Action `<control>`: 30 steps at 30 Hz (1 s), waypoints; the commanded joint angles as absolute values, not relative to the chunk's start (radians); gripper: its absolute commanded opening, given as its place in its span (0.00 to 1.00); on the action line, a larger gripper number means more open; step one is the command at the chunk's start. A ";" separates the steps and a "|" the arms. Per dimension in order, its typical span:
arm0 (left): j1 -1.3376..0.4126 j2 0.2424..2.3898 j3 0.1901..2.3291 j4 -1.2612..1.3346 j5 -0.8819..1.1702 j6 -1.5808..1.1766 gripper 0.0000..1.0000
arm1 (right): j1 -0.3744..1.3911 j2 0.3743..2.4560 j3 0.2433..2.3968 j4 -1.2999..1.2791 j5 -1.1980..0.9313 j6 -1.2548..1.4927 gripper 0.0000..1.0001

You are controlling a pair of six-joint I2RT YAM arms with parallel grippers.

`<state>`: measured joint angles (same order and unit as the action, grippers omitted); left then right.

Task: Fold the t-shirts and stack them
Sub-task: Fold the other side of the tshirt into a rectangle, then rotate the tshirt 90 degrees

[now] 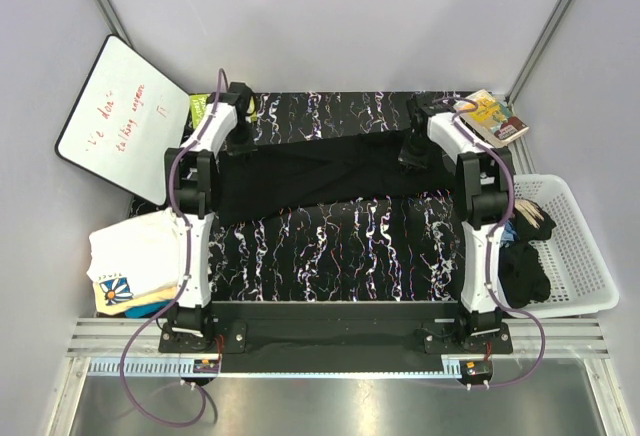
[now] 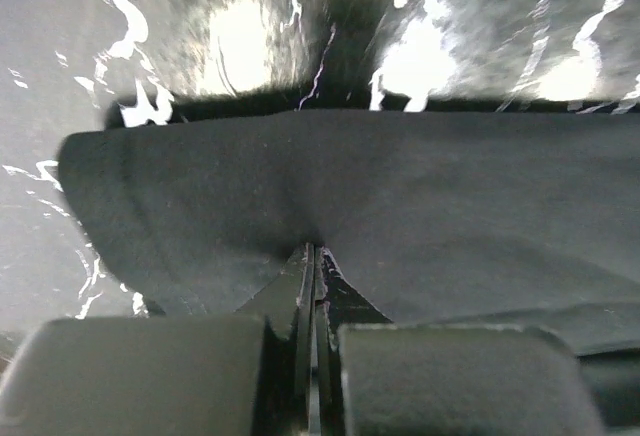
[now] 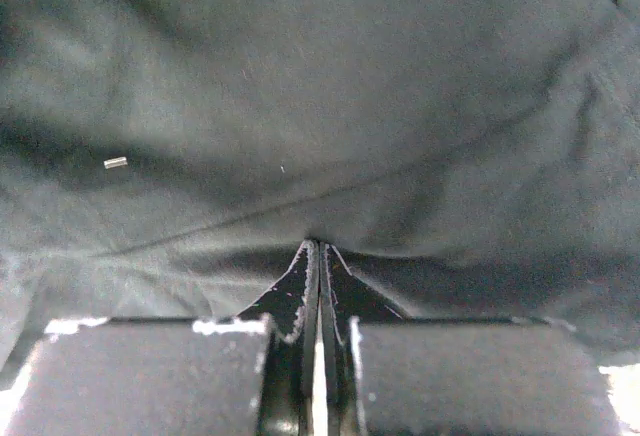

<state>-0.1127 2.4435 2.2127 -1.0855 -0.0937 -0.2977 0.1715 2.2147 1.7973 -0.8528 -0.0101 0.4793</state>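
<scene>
The white rectangular whiteboard [image 1: 122,121] carries a few lines of red handwriting, too small and faint to read. The blue-and-yellow square print [image 1: 115,291] on the white cloth t-shirt [image 1: 140,246] is likewise illegible.

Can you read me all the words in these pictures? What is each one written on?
On the whiteboard: red handwriting, too blurred to read.
On the book: a yellow cover, any title too small to read.
On the white t-shirt: a blue-and-yellow print, any lettering too small to read.
On the black t-shirt: no writing shows in any view.
So nothing here can be quoted.
</scene>
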 commanded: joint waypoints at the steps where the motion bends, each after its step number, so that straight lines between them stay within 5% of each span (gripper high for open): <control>1: -0.115 2.454 2.228 -1.195 -0.071 -0.276 0.00 | 0.196 2.298 1.991 -0.985 0.081 0.454 0.00; 15: -0.297 2.192 1.634 -1.207 0.161 -0.248 0.00 | 0.207 2.763 2.742 -1.121 0.083 0.394 0.00; 22: -0.546 2.045 1.379 -1.167 0.412 -0.279 0.00 | 0.213 2.784 2.732 -0.875 -0.023 0.411 0.00; 30: -0.614 1.870 1.411 -1.167 0.310 -0.305 0.00 | 0.213 2.625 2.613 -0.848 -0.020 0.345 0.01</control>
